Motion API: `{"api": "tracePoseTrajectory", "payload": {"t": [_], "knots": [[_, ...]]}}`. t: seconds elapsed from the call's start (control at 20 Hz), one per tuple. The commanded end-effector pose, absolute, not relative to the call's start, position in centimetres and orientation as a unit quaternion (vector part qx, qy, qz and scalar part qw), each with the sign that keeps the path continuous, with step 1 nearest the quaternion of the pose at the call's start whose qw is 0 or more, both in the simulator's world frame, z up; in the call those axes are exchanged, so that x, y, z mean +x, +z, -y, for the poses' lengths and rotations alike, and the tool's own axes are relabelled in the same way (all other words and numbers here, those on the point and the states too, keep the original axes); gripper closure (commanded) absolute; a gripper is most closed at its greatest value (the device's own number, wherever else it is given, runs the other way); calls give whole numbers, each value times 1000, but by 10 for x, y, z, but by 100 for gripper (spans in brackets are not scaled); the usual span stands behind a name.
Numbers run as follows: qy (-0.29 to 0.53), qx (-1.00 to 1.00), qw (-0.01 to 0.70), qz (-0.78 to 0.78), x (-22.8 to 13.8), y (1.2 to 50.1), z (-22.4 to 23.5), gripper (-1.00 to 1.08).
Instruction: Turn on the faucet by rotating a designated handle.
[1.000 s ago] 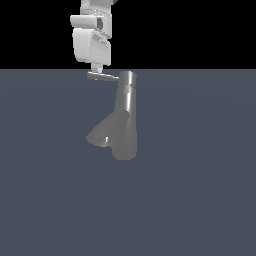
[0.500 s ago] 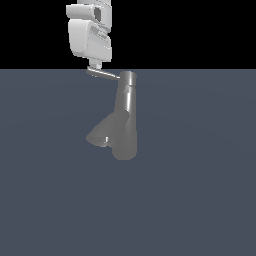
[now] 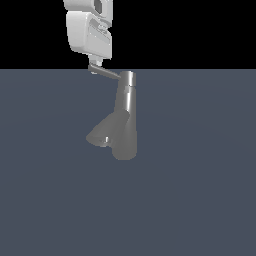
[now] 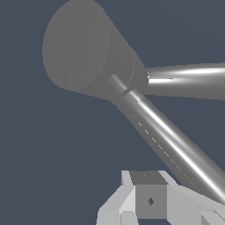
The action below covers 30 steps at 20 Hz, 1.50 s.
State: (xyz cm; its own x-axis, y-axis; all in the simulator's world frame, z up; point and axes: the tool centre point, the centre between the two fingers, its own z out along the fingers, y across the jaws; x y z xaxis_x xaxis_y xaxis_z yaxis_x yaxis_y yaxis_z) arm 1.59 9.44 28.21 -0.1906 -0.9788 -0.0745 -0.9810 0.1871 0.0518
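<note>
Hand (image 3: pixel 96 64) at handle (image 3: pixel 106 74) tip, faucet (image 3: pixel 124 120)

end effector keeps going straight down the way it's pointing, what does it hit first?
Most likely the handle: the end effector points down right at the rod's outer end, seemingly already touching. Depth is unclear from the exterior view; the faucet column sits off to the side.

Open grey tabletop (image 3: pixel 200 200) lies bare on every side of the faucet (image 3: pixel 125 125), whose wide spout (image 3: pixel 102 132) blocks the low approach on the exterior view's left, while the gripper (image 3: pixel 96 62) already crowds the handle (image 3: pixel 106 73) end from above.
</note>
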Motion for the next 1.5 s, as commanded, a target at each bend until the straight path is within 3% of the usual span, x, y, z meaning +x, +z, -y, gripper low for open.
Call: {"api": "tracePoseTrajectory", "payload": {"t": [0.0,1.05,1.45], "knots": [[45,-638,9,-769,6,284,-92,108],[48,-644,8,-764,-43,302,-68,108],[49,-642,7,-765,-55,302,-18,108]]}}
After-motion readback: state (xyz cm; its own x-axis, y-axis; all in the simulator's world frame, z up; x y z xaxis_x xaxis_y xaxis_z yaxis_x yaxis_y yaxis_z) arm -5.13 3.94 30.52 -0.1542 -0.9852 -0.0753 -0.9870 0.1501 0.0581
